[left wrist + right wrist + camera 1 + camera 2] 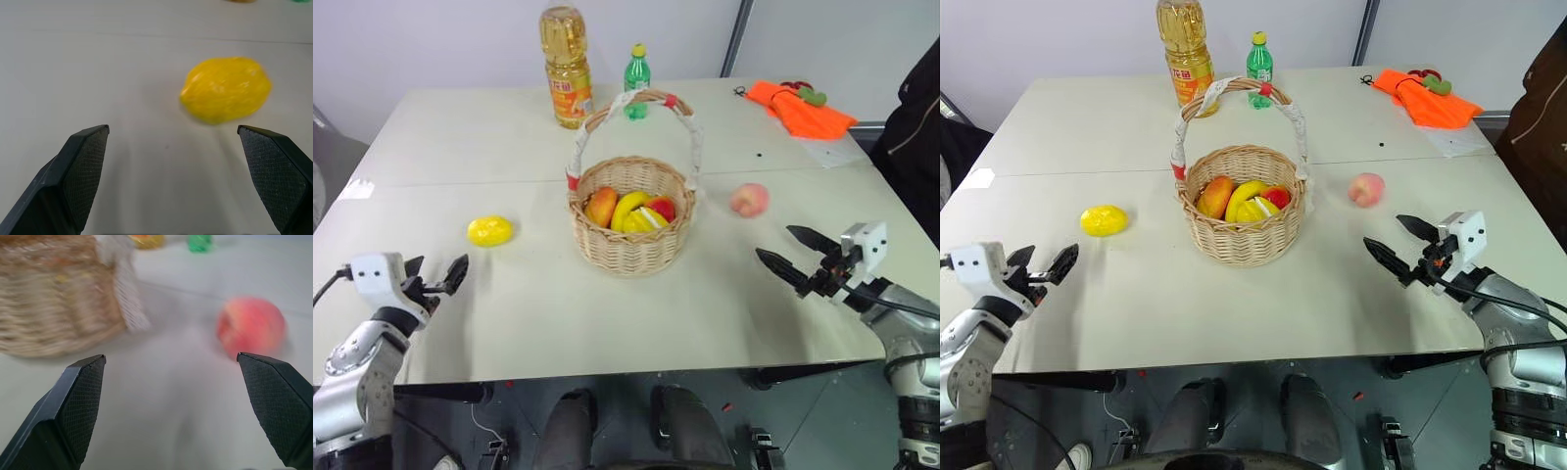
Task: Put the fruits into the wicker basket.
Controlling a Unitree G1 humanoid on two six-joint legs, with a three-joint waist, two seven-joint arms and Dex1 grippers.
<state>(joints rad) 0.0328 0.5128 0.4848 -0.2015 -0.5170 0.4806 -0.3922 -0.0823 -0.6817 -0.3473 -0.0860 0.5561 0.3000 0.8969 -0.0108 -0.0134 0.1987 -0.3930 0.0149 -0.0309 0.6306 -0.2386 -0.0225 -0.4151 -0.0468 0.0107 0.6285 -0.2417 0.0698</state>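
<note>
The basket [633, 220] stands at the middle of the table [607, 323], its arched handle upright, wrapped in white with red bands. Inside it lie several fruits: an orange-red one toward the robot's left, a yellow banana-like piece in the middle with a pale slice beside it, and a red one toward the right. 2 fruits lie outside it on the bare tabletop. The lemon [490, 231] sits well to the left of the basket; the peach [749, 200] sits near it on the right, apart from the wicker.

Behind the basket stand an oil bottle [567, 67] and a green bottle [636, 80], the latter just past the handle. An orange cloth [800, 108] lies far behind and right of the basket.

The left gripper [435, 277] hovers left of the basket, short of the lemon, jaws apart and empty. The right gripper [798, 255] hovers right of the basket, short of the peach, jaws likewise spread and empty.

The left wrist view gives the lemon's crinkled, glossy skin, lying ahead between the 2 fingers [80, 171]. The right wrist view frames the basket's wall and the peach with the bare table between them.
</note>
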